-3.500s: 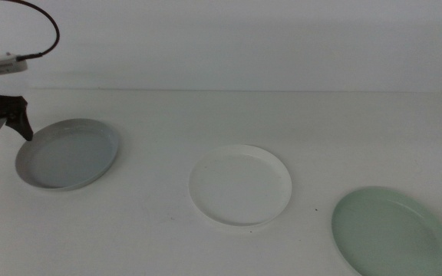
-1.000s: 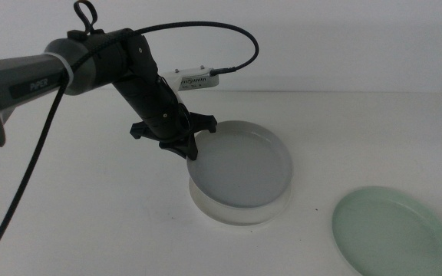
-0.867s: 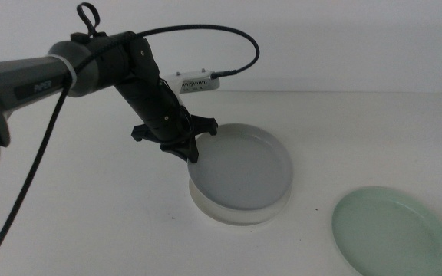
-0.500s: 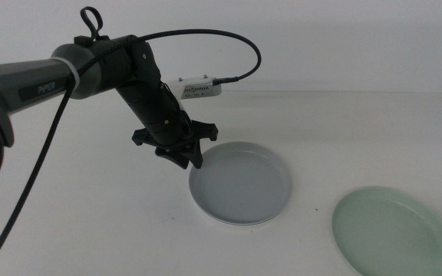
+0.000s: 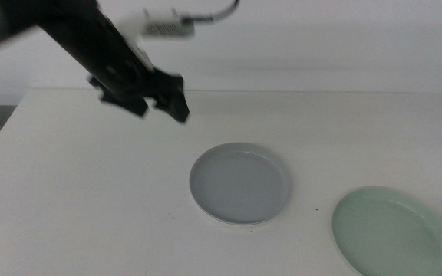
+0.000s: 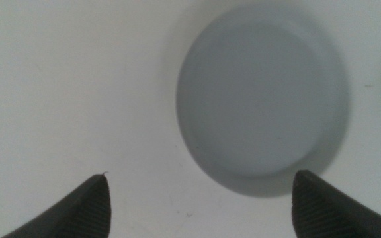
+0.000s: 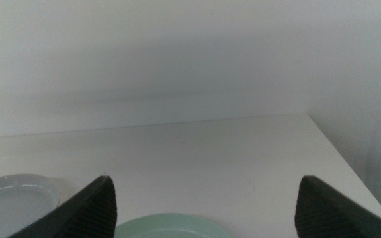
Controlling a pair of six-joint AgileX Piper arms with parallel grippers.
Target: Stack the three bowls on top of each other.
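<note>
Grey-blue bowl (image 5: 240, 182): now sits nested in the white bowl (image 5: 236, 220) at the middle of the desk (image 5: 321, 123); only a thin white rim shows along its near edge. A moment ago the pincer was still at its rim; now it lies alone.
Left pincer (image 5: 162, 106): has let go and lifted away, up and to the far left of the stack, blurred with motion. Its jaws stand wide apart and hold nothing; its own camera looks straight down on the grey-blue bowl from above.
Mint bowl (image 5: 390, 230): alone on the desk, to the near right of the stack, well apart from it and not touching.
Right pincer (image 7: 204, 198): waits high beyond the mint bowl, on the side away from the stack, jaws spread wide, empty.
What changed: the first stacking is done, two bowls are one pile.
What it means: I judge the task about halfway along; the mint bowl is the one left to go on top, and it lies on the right arm's side.
</note>
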